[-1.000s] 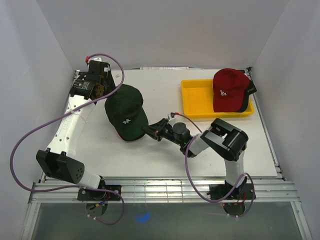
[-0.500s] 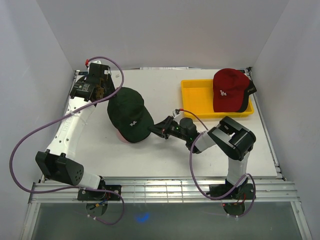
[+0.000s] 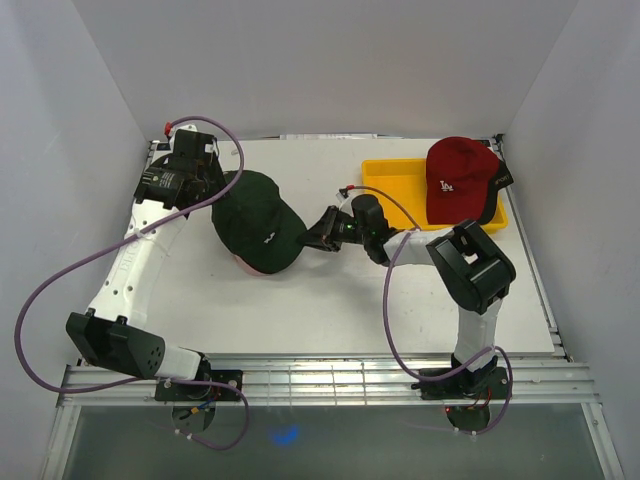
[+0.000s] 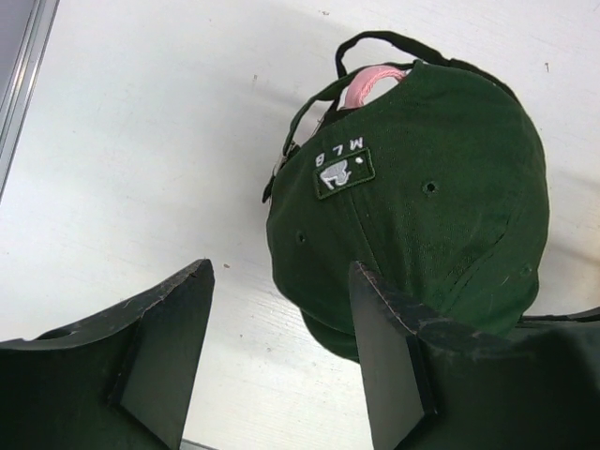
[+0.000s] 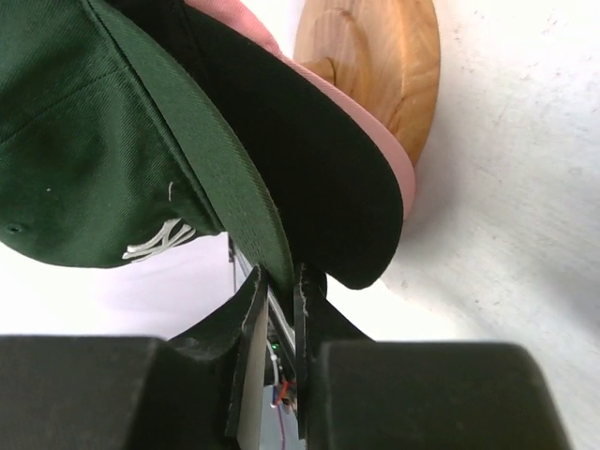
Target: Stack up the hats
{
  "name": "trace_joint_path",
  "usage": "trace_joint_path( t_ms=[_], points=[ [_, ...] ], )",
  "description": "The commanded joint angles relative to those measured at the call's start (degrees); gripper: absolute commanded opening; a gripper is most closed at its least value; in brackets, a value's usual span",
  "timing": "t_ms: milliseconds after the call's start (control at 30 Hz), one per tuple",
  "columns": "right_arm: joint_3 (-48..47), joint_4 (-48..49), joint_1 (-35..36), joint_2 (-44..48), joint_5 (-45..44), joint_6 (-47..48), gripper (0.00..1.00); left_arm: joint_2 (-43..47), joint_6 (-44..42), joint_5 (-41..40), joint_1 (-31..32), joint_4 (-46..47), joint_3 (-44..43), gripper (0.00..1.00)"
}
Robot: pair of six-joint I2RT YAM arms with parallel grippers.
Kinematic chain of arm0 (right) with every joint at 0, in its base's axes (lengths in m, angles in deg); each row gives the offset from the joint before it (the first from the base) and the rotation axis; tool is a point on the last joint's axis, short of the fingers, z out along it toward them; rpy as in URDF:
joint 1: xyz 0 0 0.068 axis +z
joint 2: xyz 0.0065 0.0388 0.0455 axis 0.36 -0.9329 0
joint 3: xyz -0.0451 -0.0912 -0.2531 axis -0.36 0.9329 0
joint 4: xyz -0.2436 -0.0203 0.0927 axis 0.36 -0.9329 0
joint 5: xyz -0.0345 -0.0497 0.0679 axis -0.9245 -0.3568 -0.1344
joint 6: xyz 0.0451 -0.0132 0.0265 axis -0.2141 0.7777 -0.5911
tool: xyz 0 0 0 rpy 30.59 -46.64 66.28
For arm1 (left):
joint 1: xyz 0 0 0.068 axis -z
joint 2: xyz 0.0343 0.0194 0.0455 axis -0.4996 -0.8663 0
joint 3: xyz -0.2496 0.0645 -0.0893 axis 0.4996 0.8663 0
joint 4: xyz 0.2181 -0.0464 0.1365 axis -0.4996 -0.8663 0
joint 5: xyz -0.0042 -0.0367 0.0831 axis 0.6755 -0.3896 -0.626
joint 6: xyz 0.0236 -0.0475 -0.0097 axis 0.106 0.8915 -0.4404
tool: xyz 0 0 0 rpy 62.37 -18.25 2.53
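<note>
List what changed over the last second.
The right gripper, clamped on the brim of the green cap, swung away from its base toward the yellow tray, turning the cap and nudging it rightward over the pink cap. The left gripper, open, barely shifted. The red cap and tray stayed put; nothing was grabbed or released.

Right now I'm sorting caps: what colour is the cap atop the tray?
Red cap; top view.

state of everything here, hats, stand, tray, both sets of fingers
green hat, topmost on the stand, brim pinched
pink hat, underneath the green hat, mostly hidden
red hat, lying in the tray, untouched
stand, covered by hats
tray, holding the red hat
left fingers, open, empty
right fingers, shut on green hat's brim
</note>
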Motion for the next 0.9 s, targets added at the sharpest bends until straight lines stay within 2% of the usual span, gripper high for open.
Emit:
trace_joint_path(
  t_ms=[0,167,233,333,567,867],
  points=[
    [0.6,-21.3,-1.9,-3.4,-3.9,8.4,0.14,2.7,0.6,-1.2,0.3,-0.9,0.3,0.71],
    [-0.1,-24.7,-2.7,-4.2,-3.7,11.8,0.3,2.5,1.0,-1.1,0.4,-1.1,0.2,0.7],
    [-0.8,-26.1,-3.0,-4.3,-4.1,12.7,0.41,2.7,1.0,-1.2,0.3,-1.3,0.3,0.7],
    [-1.5,-27.8,-3.4,-3.5,-5.2,14.3,0.51,2.8,0.8,-1.2,0.3,-1.4,0.1,0.71],
    [-3.8,-32.7,-3.6,2.0,-6.9,18.2,0.56,2.9,0.8,-0.9,0.3,-1.9,-0.4,0.7],
    [-8.0,-43.1,-4.7,14.0,-9.2,23.9,0.57,1.5,-1.3,0.5,0.4,-4.3,-9.0,0.74]
  ],
)
